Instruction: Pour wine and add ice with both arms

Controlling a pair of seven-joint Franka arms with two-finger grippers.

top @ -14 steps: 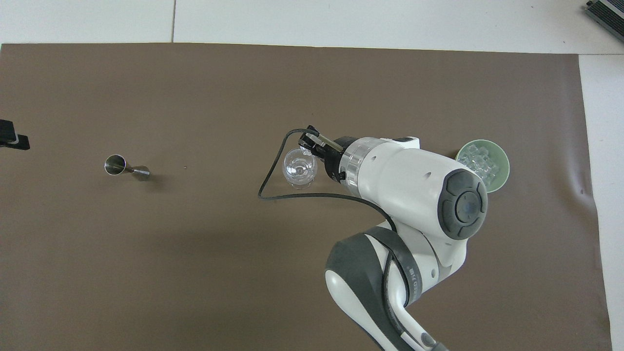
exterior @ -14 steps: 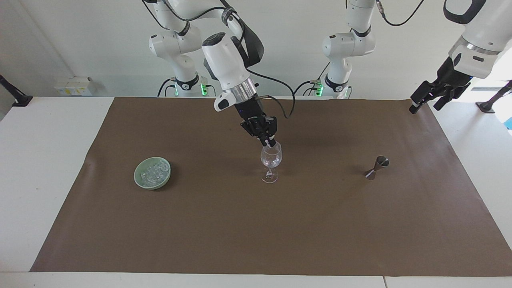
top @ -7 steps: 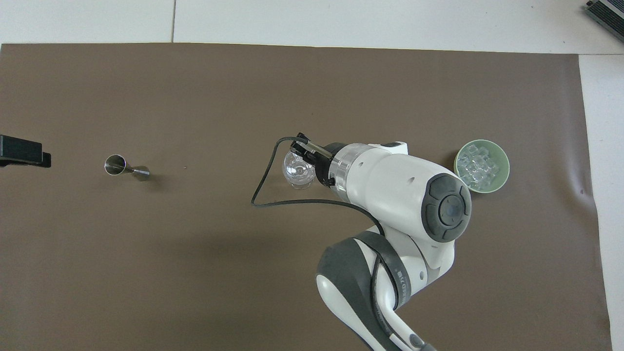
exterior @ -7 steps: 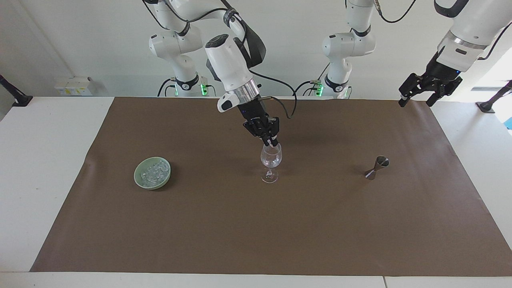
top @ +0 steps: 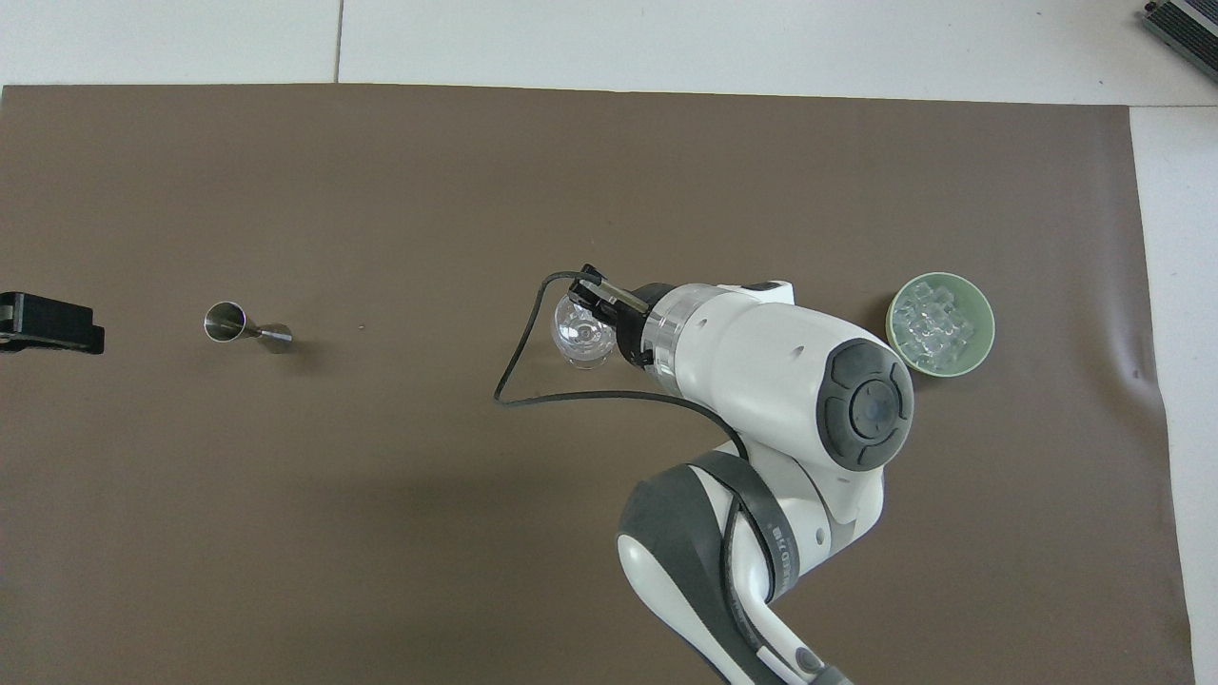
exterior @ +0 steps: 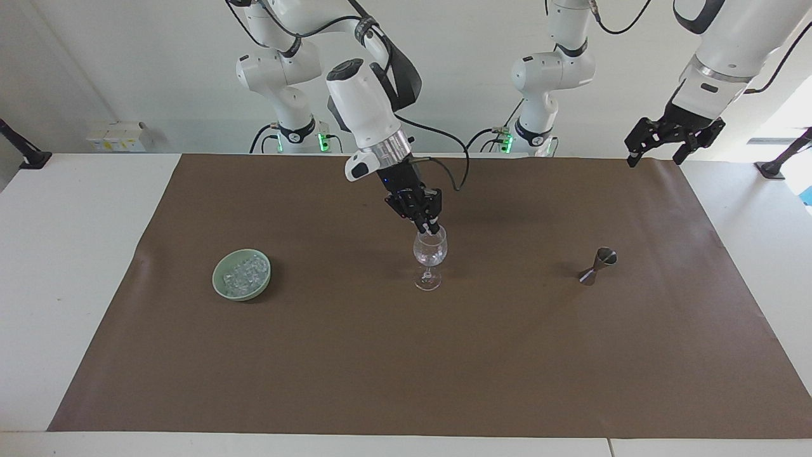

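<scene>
Wine glass stands upright mid-mat, right gripper pinched closed at its rim. Ice fills the green bowl toward the right arm's end. Left gripper hangs open, raised over the mat's side edge.

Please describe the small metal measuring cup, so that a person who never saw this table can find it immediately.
Start from the brown mat that covers the table, then find the wine glass at its middle. From there go toward the left arm's end of the table: the metal measuring cup stands alone there. It is the only shiny, hourglass-shaped thing; the glass is clear and the bowl is green.
</scene>
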